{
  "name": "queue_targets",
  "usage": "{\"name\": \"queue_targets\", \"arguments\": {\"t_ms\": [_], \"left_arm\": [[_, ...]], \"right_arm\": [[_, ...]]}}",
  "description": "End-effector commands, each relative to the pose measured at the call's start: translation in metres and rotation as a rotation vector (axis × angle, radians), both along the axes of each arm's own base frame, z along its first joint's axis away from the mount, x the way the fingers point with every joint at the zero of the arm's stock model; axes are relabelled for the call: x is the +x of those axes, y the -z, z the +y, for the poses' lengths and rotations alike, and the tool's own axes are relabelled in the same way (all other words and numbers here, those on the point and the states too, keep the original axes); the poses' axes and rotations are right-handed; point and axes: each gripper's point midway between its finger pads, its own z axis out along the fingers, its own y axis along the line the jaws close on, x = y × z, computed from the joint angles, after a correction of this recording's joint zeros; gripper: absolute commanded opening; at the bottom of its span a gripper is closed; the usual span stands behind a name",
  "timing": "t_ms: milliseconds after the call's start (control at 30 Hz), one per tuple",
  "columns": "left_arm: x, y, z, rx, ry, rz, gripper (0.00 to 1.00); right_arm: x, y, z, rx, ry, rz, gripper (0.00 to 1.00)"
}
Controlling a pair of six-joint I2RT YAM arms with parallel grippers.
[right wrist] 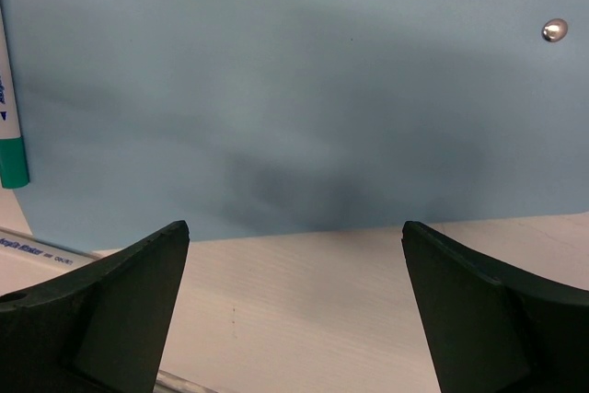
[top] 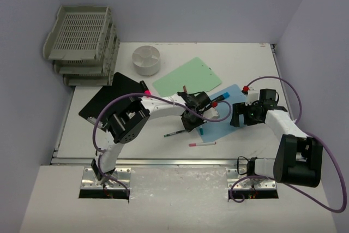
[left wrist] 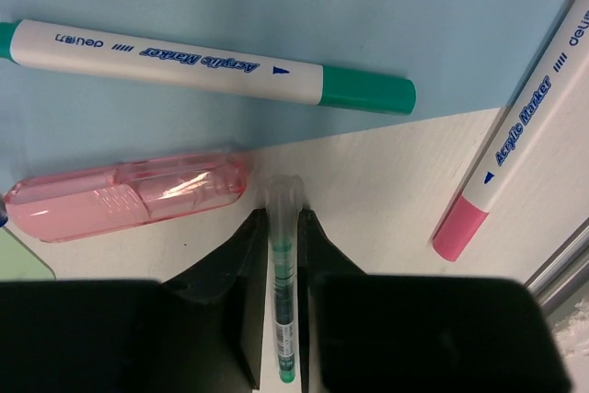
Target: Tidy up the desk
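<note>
— Which gripper has something?
— The left gripper [left wrist: 283, 227]. Its jaws are pinched narrow on a thin pen [left wrist: 284, 301] with a green core and a clear cap, and the cap end pokes out past the fingertips.
— Is the pen off the tabletop [top: 158, 145]?
— I can't tell from here. The tabletop is the big white slab under everything. It has a metal rail [top: 174, 162] along its near edge, where both arms are bolted.
— What's around that pen?
— A pink see-through case [left wrist: 129, 195] lies just beside the cap, on the white. Beyond it a green-capped marker [left wrist: 202, 66] lies on a blue sheet [left wrist: 386, 6]. A pink-capped marker [left wrist: 525, 126] lies off to the other side, its pink end on the white.
— And the right gripper [right wrist: 293, 232]?
— It's spread wide, holding nothing, and hangs over an edge of that blue sheet, right of the tabletop's middle.
— The rest?
— Grey trays [top: 82, 36] are stacked at the far left corner. A round white tub [top: 146, 60] sits near the far edge. There's a green sheet [top: 185, 77] mid-tabletop and a black board [top: 112, 99] toward the left edge.
</note>
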Motion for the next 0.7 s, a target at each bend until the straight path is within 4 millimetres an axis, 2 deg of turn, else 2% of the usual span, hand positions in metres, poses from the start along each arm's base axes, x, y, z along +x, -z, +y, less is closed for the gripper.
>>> {"name": "queue_targets", "arguments": {"t_ms": [0,100,167,200,233,300,333,367,467,567,633,667], "left_arm": [[-0.024,0.001,0.009,0.016,0.001,0.067,0.01],[-0.021,-0.023,0.009,-0.027,-0.015,0.069,0.00],[-0.004,-0.068,0.004,-0.130,-0.046,0.028,0.00],[0.006,-0.085,0.003,-0.179,-0.069,0.016,0.00],[0.017,-0.103,0.004,-0.228,-0.096,-0.001,0.00],[0.063,-0.155,0.018,-0.364,-0.211,-0.103,0.00],[0.079,-0.177,0.023,-0.424,-0.251,-0.145,0.00],[0.098,-0.193,0.032,-0.471,-0.315,-0.194,0.00],[0.162,-0.283,0.084,-0.655,-0.562,-0.522,0.00],[0.195,-0.337,0.115,-0.770,-0.723,-0.814,0.00],[0.197,-0.350,0.135,-0.833,-0.769,-0.986,0.00],[0.203,-0.380,0.144,-0.921,-0.799,-1.123,0.00]], "right_arm": [[0.019,-0.012,-0.006,-0.015,0.021,-0.057,0.99],[0.019,-0.013,-0.006,-0.012,0.021,-0.056,0.99],[0.020,-0.014,-0.005,-0.008,0.022,-0.063,0.99],[0.020,-0.014,-0.005,-0.007,0.020,-0.067,0.99],[0.020,-0.015,-0.005,-0.006,0.018,-0.071,0.99],[0.020,-0.016,-0.003,0.002,0.016,-0.077,0.99],[0.020,-0.017,-0.002,0.004,0.015,-0.083,0.99],[0.020,-0.017,-0.002,0.005,0.014,-0.087,0.99],[0.020,-0.018,-0.001,0.011,0.011,-0.091,0.99],[0.020,-0.017,-0.001,0.011,0.010,-0.089,0.99],[0.020,-0.017,0.000,0.016,0.007,-0.090,0.99],[0.020,-0.018,0.001,0.020,0.005,-0.093,0.99]]}}
